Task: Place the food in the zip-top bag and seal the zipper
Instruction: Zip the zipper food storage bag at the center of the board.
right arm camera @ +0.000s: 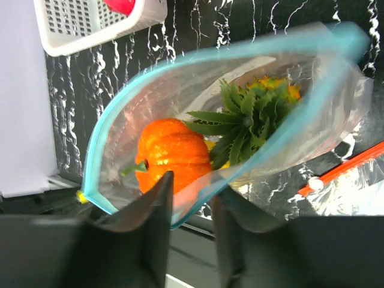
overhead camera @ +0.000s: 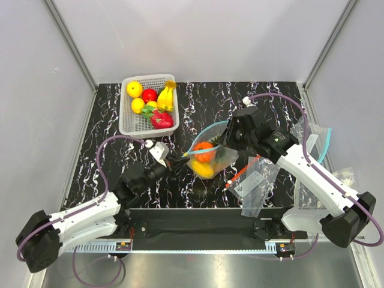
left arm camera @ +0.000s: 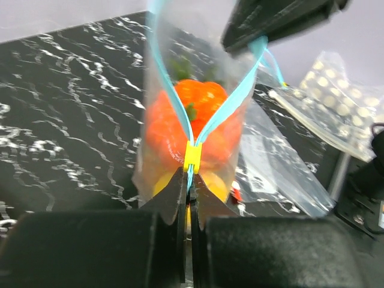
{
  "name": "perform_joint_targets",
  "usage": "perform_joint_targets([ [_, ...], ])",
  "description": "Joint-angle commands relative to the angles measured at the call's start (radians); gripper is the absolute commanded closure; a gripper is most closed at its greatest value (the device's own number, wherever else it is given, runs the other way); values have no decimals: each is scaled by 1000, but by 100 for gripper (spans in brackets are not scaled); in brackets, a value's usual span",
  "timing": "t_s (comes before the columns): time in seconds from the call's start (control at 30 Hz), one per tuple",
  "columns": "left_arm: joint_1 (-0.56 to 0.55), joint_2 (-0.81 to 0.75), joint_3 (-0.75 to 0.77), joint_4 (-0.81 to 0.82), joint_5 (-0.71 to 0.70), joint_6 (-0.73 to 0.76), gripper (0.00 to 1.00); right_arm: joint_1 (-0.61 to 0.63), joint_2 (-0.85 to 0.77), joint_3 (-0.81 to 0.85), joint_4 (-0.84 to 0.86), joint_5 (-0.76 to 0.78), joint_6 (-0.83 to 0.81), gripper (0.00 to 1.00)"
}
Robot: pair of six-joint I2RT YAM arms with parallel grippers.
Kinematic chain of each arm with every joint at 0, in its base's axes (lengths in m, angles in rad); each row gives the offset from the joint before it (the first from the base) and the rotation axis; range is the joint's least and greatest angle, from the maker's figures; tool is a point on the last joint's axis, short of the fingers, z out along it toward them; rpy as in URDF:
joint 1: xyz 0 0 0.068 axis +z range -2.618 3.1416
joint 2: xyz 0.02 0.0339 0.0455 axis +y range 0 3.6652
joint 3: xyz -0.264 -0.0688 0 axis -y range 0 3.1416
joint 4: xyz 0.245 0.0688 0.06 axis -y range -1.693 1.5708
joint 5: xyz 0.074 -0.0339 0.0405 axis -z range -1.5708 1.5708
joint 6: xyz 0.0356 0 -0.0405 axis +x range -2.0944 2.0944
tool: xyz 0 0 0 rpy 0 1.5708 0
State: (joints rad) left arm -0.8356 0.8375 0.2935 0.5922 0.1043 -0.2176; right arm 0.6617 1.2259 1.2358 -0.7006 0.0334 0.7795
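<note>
The zip-top bag (overhead camera: pixel 217 163) stands mid-table with its mouth spread open. Inside are the round orange fruit (right arm camera: pixel 165 153), the pineapple with its green crown (right arm camera: pixel 243 117) and a yellow fruit (overhead camera: pixel 203 170). The teal zipper (right arm camera: pixel 180 63) loops round the open mouth. My left gripper (left arm camera: pixel 191 183) is shut on the zipper's near end, just below a yellow slider (left arm camera: pixel 192 157); it shows in the top view (overhead camera: pixel 179 161) left of the bag. My right gripper (right arm camera: pixel 192 204) is at the bag's far right rim (overhead camera: pixel 227 139), jaws apart, with the teal rim running between the fingers.
A white basket (overhead camera: pixel 126 126) with several toy fruits stands at the back left. A clear bag with a red-orange strip (overhead camera: pixel 238 176) lies right of the zip-top bag. More clear bags (overhead camera: pixel 312 138) lie at the right edge, one holding blister packs (left arm camera: pixel 336 102).
</note>
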Motion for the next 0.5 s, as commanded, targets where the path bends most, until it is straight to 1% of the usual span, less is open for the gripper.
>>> perform_joint_targets([
  [0.0, 84, -12, 70, 20, 130, 26, 100, 6, -19, 37, -11, 17, -114, 60],
  [0.03, 102, -12, 68, 14, 150, 27, 100, 6, -26, 36, -16, 37, -137, 59],
  [0.1, 140, -26, 59, 12, 188, 43, 100, 6, -58, 34, -20, 57, -219, 47],
  [0.13, 148, -34, 55, 5, 195, 50, 100, 6, -69, 33, -23, 69, -244, 46],
  [0.2, 165, -63, 50, 0, 204, 70, 100, 4, -95, 39, -33, 85, -324, 41],
  [0.3, 184, -93, 61, -50, 189, 95, 100, 6, -108, 59, -46, 80, -408, 40],
  [0.33, 188, -95, 73, -72, 190, 103, 100, 4, -114, 57, -27, 53, -428, 39],
  [0.37, 193, -94, 103, -97, 193, 112, 100, 6, -124, 51, -5, 27, -497, 37],
  [0.4, 205, -89, 119, -138, 219, 133, 100, 6, -156, 22, 27, 29, -517, 36],
  [0.43, 211, -83, 131, -156, 239, 145, 100, 6, -181, 1, 108, 37, -529, 34],
  [0.47, 216, -77, 150, -175, 253, 153, 100, 4, -209, -21, 151, 33, -564, 32],
])
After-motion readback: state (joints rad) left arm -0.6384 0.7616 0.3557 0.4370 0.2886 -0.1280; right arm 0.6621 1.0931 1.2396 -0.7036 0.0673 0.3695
